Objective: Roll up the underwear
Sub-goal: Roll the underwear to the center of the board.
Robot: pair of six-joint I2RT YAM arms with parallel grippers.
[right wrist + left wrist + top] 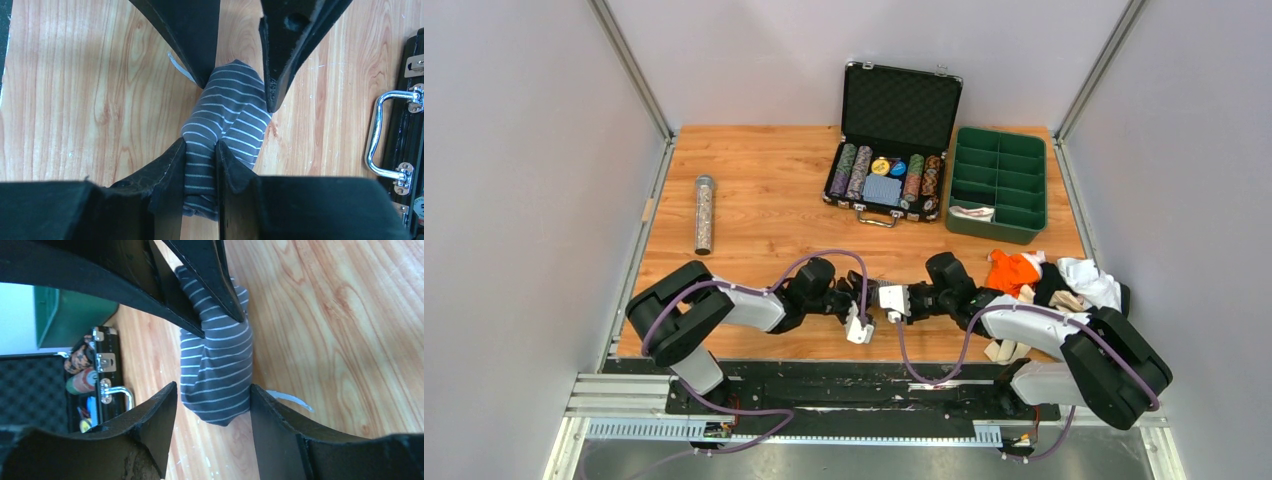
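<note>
At the near middle of the table, where the two arms met, the overhead view hid the work almost wholly: both wrists crowded the spot and we could make out no cloth between them. We went by the wrist views only. One grey striped underwear lay bunched into a short thick bundle on the bare wood, one end cut off beneath the fingers of the right gripper. Those fingers stood nearly together, pinching a fold of the bundle. The left gripper had its fingers wide apart, one on each side of the bundle's other end, at or just beside the cloth; we could not tell whether they pressed it. A thin pale strip showed on the wood just beside the bundle, too small to identify. Counts from overhead: two arms; one heap of further underwear at the right near side, partly under the right arm. In it we separated one orange piece, one white piece and one black piece, plus beige cloth showing below the arm, its number of pieces not resolvable. One green tray held one pale item in its near left compartment. One open black case held chips too small to count. One glittery tube lay well apart at the left.
</note>
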